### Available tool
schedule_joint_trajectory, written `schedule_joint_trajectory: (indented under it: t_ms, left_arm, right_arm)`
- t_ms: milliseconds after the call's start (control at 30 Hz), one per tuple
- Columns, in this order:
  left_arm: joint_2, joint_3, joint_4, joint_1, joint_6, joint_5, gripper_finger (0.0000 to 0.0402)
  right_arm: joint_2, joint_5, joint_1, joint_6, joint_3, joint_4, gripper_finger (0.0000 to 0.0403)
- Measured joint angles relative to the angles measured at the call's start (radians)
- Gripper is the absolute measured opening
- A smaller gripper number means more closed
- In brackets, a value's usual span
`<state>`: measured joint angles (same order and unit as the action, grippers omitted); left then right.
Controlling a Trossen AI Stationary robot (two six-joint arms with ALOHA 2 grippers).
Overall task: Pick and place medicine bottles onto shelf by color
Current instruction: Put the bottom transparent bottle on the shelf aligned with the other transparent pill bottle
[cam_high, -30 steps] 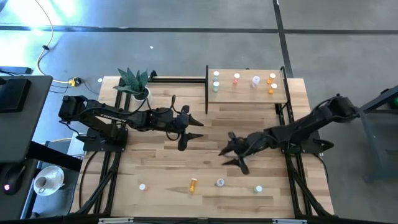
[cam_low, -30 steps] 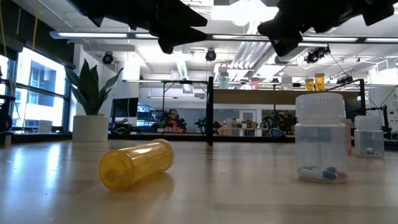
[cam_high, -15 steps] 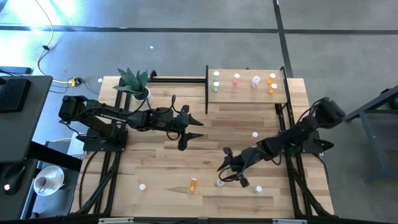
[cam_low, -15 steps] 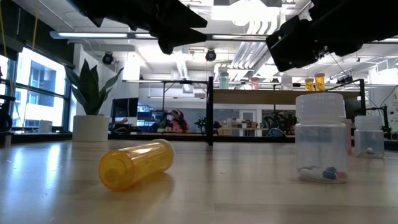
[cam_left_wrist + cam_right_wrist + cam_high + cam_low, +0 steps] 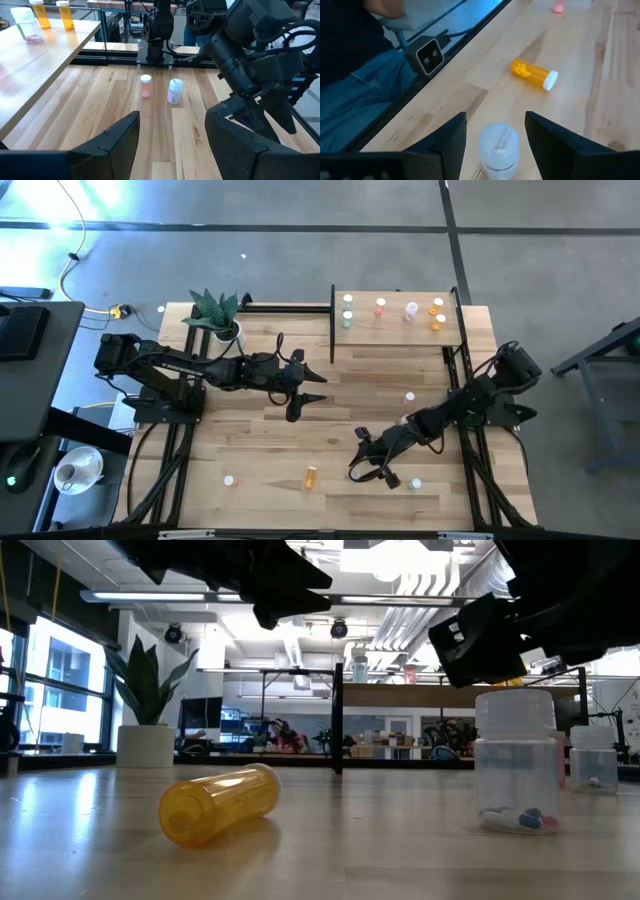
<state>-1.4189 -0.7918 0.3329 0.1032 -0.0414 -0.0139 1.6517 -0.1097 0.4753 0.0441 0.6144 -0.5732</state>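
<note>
- Two arms are in frame; the right gripper (image 5: 364, 465), at lower centre of the high view, is the working one, its fingers partly open with nothing between them.
- In the right wrist view a clear bottle (image 5: 499, 147) with a pale cap stands upright at the lower centre of the frame, in the gap between the two dark fingers (image 5: 445, 145) and not yet touched by either.
- Step in hand, as judged: the approach to a pick. The next move calls for a short descent so the fingers flank the bottle's body, then a close that does not tip so small a cylinder.
- An orange bottle (image 5: 310, 476) lies on its side left of the gripper in the high view; a pale-capped bottle (image 5: 415, 483) stands at its right, another (image 5: 229, 479) well to the left.
- Two more small bottles stand right of centre on the table (image 5: 250, 435).
- At upper right of the high view the shelf (image 5: 395, 325) already carries a row of bottles (image 5: 380, 307).
- Left of centre the left gripper (image 5: 308, 387) waits above the table, fingers apart and empty.
</note>
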Motion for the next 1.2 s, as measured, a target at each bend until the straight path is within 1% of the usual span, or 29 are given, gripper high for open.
schedule_joint_trajectory:
  t_ms: [100,267,467,633,733,1000,1200]
  left_arm:
    - [0.000,0.000,0.000,0.000,0.000,0.000,0.0215]
    - [0.000,0.000,0.000,0.000,0.000,0.000,0.0215]
    - [0.000,0.000,0.000,0.000,0.000,0.000,0.0215]
    - [0.000,0.000,0.000,0.000,0.000,0.000,0.0215]
    - [0.000,0.000,0.000,0.000,0.000,0.000,0.0215]
    - [0.000,0.000,0.000,0.000,0.001,0.000,0.0215]
    - [0.000,0.000,0.000,0.000,0.000,0.000,0.0215]
  right_arm:
    - [0.001,0.003,0.011,0.000,0.000,-0.010,0.0193]
    - [0.001,0.073,0.023,-0.020,0.000,-0.003,0.0193]
    - [0.024,0.080,0.030,-0.021,0.000,-0.003,0.0193]
    - [0.067,0.063,0.030,-0.024,0.000,-0.048,0.0193]
    - [0.083,0.081,0.030,-0.023,0.001,-0.055,0.0193]
    - [0.086,0.075,0.030,-0.026,0.001,-0.056,0.0192]
    - [0.086,0.053,0.030,-0.026,0.001,-0.037,0.0168]
